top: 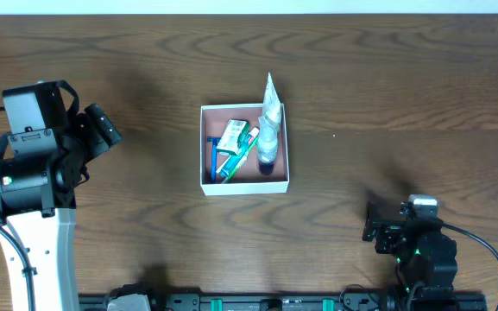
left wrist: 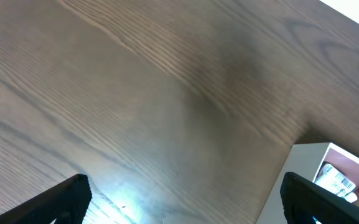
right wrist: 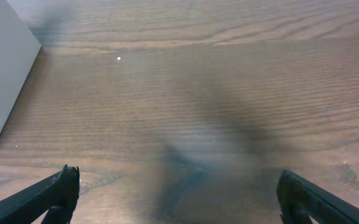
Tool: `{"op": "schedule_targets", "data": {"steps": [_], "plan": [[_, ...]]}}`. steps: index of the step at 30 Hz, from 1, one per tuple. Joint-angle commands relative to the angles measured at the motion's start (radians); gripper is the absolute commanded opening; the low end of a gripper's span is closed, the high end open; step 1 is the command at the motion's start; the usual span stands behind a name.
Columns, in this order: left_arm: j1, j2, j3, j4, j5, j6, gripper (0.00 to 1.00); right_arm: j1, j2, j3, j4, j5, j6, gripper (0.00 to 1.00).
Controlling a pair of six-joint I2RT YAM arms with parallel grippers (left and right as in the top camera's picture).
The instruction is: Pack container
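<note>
The container [top: 207,181] is a shallow square white box with a reddish-pink floor at the table's middle. It holds a green-and-white toothpaste box [top: 232,136], a blue razor [top: 212,155], a green toothbrush pack [top: 242,157] and a clear bag with a small bottle [top: 269,130] leaning on its right wall. My left gripper [top: 104,128] is open and empty, left of the container; in the left wrist view [left wrist: 182,202] the container's corner [left wrist: 303,163] shows at right. My right gripper [top: 375,219] is open and empty at the front right, also in its wrist view [right wrist: 179,199].
The dark wood table [top: 387,78] runs to a white edge at the back. The container's white wall [right wrist: 2,74] shows at the left of the right wrist view. The arm bases stand at the front left and front right.
</note>
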Motion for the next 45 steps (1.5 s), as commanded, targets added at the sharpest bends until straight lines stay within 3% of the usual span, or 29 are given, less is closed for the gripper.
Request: {"op": "schedule_targets", "data": {"steps": [1,10,15,21,27,45], "plan": [[0.003,0.002,0.013,-0.002,-0.012,-0.002,0.98,-0.006,-0.010,-0.007,0.000,-0.006,-0.006,0.99],[-0.019,-0.168,-0.074,-0.012,-0.017,0.097,0.98,-0.006,-0.010,-0.007,0.000,-0.006,-0.006,0.99],[-0.024,-0.322,-0.298,0.022,-0.014,0.103,0.98,-0.006,-0.010,-0.007,0.000,-0.006,-0.006,0.99],[-0.024,-0.536,-0.621,0.190,0.000,0.103,0.98,-0.006,-0.010,-0.007,0.000,-0.006,-0.006,0.99],[-0.024,-0.729,-0.840,0.225,0.026,0.103,0.98,-0.006,-0.010,-0.007,0.000,-0.006,-0.006,0.99],[-0.024,-1.014,-1.104,0.248,0.057,0.103,0.98,-0.006,-0.010,-0.007,0.000,-0.006,-0.006,0.99]]}}
